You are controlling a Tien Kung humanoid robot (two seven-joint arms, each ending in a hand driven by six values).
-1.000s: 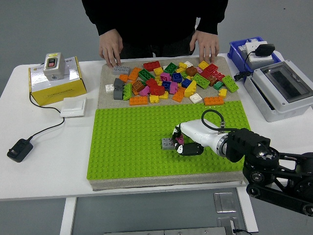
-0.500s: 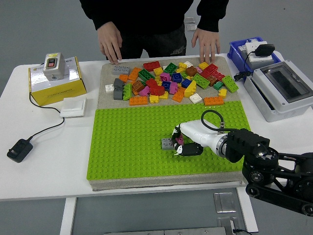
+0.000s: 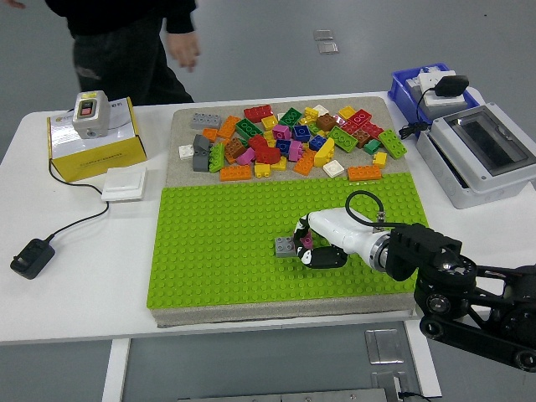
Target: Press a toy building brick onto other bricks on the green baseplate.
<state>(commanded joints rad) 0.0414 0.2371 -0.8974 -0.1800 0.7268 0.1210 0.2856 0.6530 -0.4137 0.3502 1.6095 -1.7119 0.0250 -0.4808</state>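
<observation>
Gone from the far edge are the person's two hands, which were planted by the brick pile a moment ago; now the person [image 3: 126,33] is off at the top left, stepping away, one hand [image 3: 182,43] hanging loose in the air above the table [image 3: 75,268], touching nothing. Down on the green baseplate [image 3: 218,251] the right robot hand [image 3: 316,244] sits just where it was, white shell low over the studs, black fingers [image 3: 325,257] curled down tight around a small magenta brick [image 3: 306,241]. That brick is right up against a grey brick [image 3: 286,246] already seated on the baseplate, just left of the fingertips; whether the magenta one is fully pressed home cannot be told from here, the fingers hide it. A black cable [image 3: 362,201] loops up off the back of the robot hand, and the dark arm runs away to the lower right corner. Left arm is not in the picture. Behind the baseplate, the heap of loose bricks [image 3: 285,142] lies spread on the grey mat [image 3: 186,132], reds, yellows, greens, oranges all jumbled. Far left: a yellow box [image 3: 96,142] with a grey switch unit [image 3: 90,113] on top, a white pad [image 3: 126,182] beside it, a black adapter [image 3: 32,255] on its cord. Far right: a blue bin [image 3: 410,84] and a grey enclosure [image 3: 490,155]
</observation>
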